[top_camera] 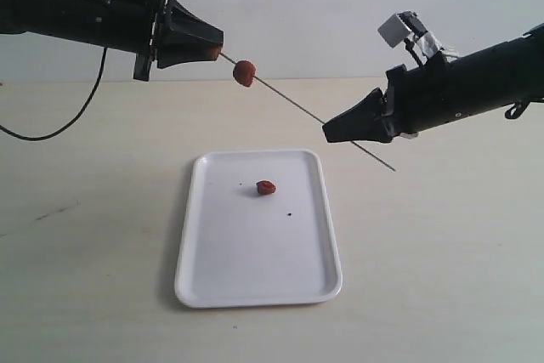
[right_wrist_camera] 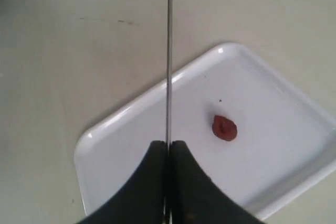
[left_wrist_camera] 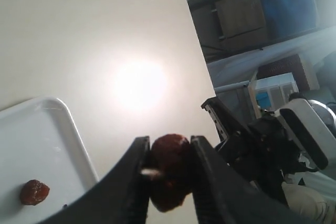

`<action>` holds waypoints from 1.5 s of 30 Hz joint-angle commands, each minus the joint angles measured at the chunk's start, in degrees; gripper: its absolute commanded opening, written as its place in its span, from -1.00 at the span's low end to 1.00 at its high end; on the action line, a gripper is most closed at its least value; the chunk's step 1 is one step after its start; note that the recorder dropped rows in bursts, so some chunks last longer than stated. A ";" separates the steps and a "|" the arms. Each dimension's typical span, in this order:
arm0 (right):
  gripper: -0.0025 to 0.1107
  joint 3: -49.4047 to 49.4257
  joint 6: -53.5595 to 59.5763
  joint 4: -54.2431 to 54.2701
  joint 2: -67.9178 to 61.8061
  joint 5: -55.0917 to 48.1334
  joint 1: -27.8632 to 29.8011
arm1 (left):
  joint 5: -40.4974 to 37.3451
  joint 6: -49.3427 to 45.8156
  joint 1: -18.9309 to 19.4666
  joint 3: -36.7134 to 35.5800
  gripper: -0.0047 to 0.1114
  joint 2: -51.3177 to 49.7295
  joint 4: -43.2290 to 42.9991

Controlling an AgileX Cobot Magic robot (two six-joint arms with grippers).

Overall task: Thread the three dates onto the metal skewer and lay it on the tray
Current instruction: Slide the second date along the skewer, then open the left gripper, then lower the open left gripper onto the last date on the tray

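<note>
The thin metal skewer [top_camera: 297, 104] slants through the air above the white tray [top_camera: 255, 252]. My right gripper [top_camera: 327, 133] is shut on it near its lower end, with the rod [right_wrist_camera: 169, 51] running out from between the closed fingers [right_wrist_camera: 181, 171]. One date [top_camera: 244, 72] is threaded near the upper end. At that end my left gripper [top_camera: 217, 50] is opening around a second date [left_wrist_camera: 169, 169], which is between the black fingers [left_wrist_camera: 205, 171]. A third date [top_camera: 266, 187] lies loose on the tray [right_wrist_camera: 273, 145], also seen as a date [right_wrist_camera: 224, 128] beside the skewer and a date [left_wrist_camera: 34, 192] on the tray [left_wrist_camera: 31, 129].
Both arms hover over a beige tabletop [top_camera: 442, 278]. A black cable [top_camera: 51, 129] hangs and loops at the far left. A tiny dark speck [top_camera: 291, 213] sits on the tray near the loose date. The right arm [left_wrist_camera: 262, 145] and shelving fill the background of the left wrist view.
</note>
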State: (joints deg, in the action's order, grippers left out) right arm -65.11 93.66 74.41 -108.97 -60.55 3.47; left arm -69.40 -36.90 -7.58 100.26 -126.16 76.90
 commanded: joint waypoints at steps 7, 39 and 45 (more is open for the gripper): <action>-0.96 0.17 1.07 4.02 0.11 -1.16 0.21 | -0.56 -1.84 -2.88 -0.13 -0.45 0.71 0.84; -0.96 0.17 -31.65 -21.65 6.49 27.97 0.34 | 17.58 16.47 -26.14 -0.13 0.01 0.13 -65.92; -0.96 0.17 -31.81 -21.65 6.49 27.06 0.34 | 22.72 23.16 -29.15 -0.13 0.01 -2.01 -70.21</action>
State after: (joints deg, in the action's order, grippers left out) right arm -65.11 62.09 52.91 -103.03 -32.96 3.59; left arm -49.76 -18.28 -36.11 100.15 -127.20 8.25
